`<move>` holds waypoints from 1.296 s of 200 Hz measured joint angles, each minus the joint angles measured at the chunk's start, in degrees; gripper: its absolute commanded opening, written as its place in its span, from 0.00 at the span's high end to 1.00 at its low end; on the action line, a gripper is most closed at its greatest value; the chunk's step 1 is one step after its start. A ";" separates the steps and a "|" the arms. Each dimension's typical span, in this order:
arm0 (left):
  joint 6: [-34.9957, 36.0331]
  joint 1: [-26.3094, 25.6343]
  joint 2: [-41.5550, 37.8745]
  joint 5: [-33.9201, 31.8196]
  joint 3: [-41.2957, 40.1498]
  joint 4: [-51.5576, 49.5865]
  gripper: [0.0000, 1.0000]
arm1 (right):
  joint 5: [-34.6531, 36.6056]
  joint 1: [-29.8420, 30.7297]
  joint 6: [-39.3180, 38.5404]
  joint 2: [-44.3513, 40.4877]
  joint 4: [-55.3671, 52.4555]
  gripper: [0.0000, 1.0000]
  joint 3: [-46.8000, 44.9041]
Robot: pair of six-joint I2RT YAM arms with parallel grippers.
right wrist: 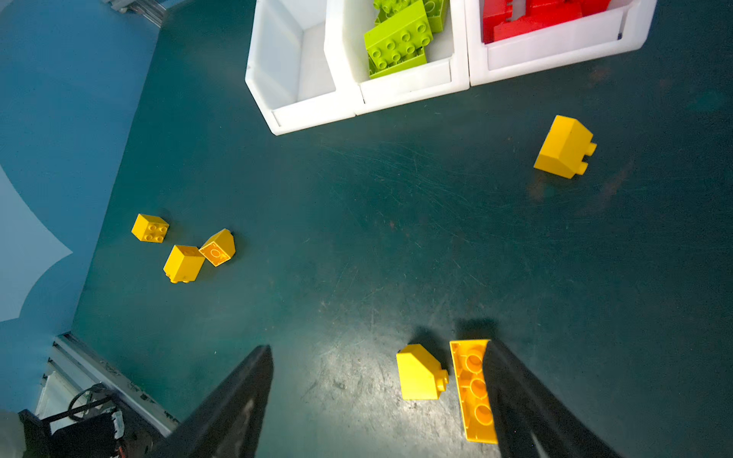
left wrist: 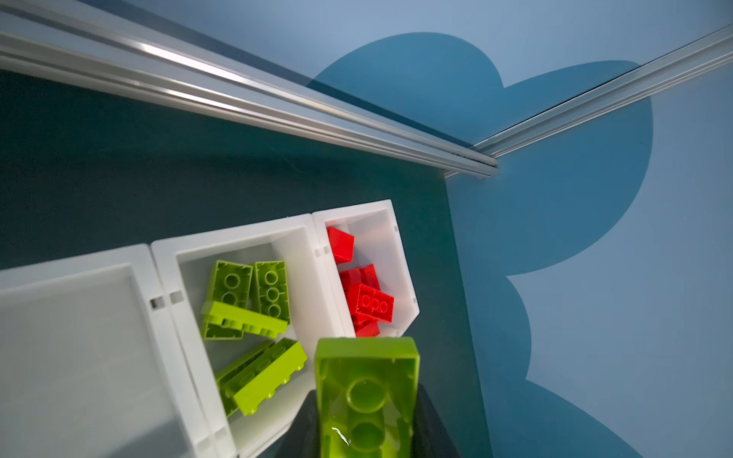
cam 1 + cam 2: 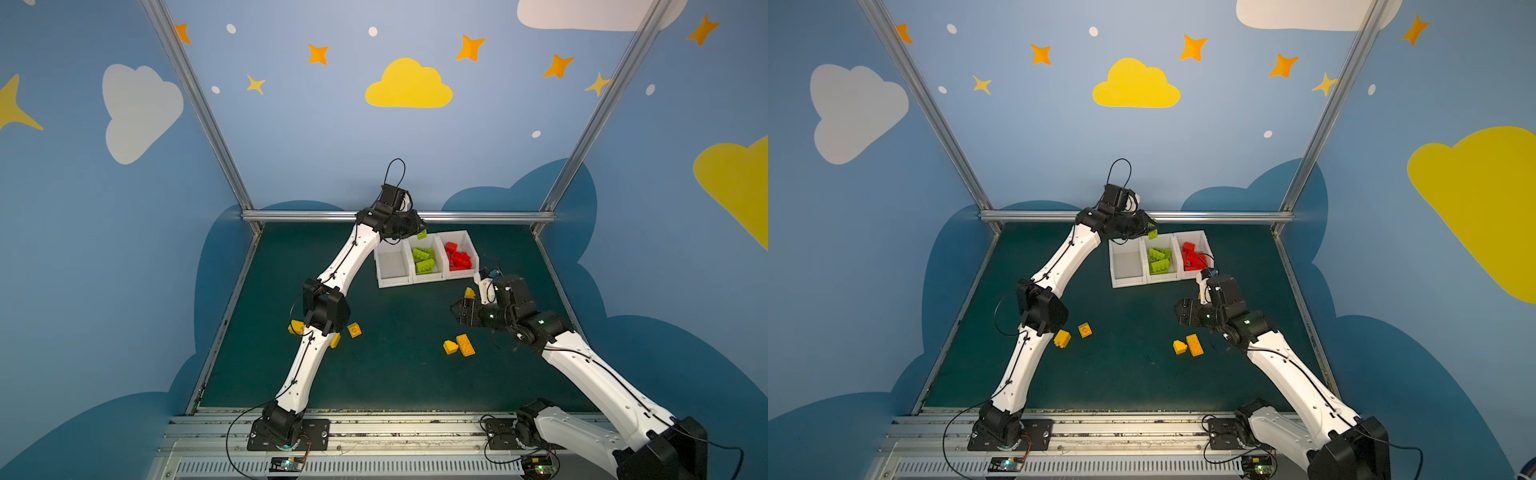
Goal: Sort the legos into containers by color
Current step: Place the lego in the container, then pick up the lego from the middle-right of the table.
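Left wrist view: a green brick (image 2: 367,380) fills the lower part, hollow underside toward the camera, clamped between the dark fingers of the left tool (image 3: 419,232). In both top views that brick hangs above the far rim of the middle bin (image 3: 430,277). This bin holds a heap of green bricks (image 2: 246,301). Touching it on the side toward the right edge of the surface (image 3: 374,374) is the red bin (image 3: 462,272), with red bricks (image 2: 369,303) inside. Touching it on the other side is the third bin (image 3: 395,282). All three are white and stand in a row close to the far edge, nearer the far right corner.

The right tool (image 1: 378,349) hangs over the surface nearer the right edge, jaws spread wide, holding nothing. A long yellow brick (image 1: 472,390) lies upside down just beside one finger, with a sloped yellow brick (image 1: 420,372) next to it. A lone yellow brick (image 1: 565,146) lies between the right tool and the red bin. Three small yellow bricks (image 1: 183,263) sit clustered near the left edge, partly under the left arm in both top views.
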 measured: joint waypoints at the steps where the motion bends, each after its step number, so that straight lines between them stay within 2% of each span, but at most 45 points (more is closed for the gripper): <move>1: -0.15 0.00 0.20 0.07 0.13 0.11 0.68 | 0.02 0.02 0.00 0.02 0.00 0.19 0.09; 85: -7.30 1.66 9.31 5.99 -0.13 8.04 0.63 | 0.24 0.28 -0.13 1.22 -1.70 0.19 0.74; 141: -7.39 1.84 9.55 6.38 0.50 8.74 0.42 | 1.81 -0.28 0.46 2.01 -2.43 0.14 0.74; 179: -6.32 1.95 8.50 5.68 0.15 6.21 0.39 | 3.74 -5.33 0.96 4.24 -2.80 0.13 1.14; 201: -4.15 1.68 2.95 3.96 -4.44 3.13 0.37 | 4.24 -9.33 1.36 9.68 -2.80 0.12 3.32; 219: -1.70 1.27 -5.49 1.86 -12.33 1.44 0.36 | 5.11 -10.97 1.53 15.54 -2.82 0.12 6.47; 259: 1.38 -1.73 -31.54 -3.96 -40.68 6.25 0.33 | 8.55 -11.37 1.44 29.42 -2.86 0.12 15.23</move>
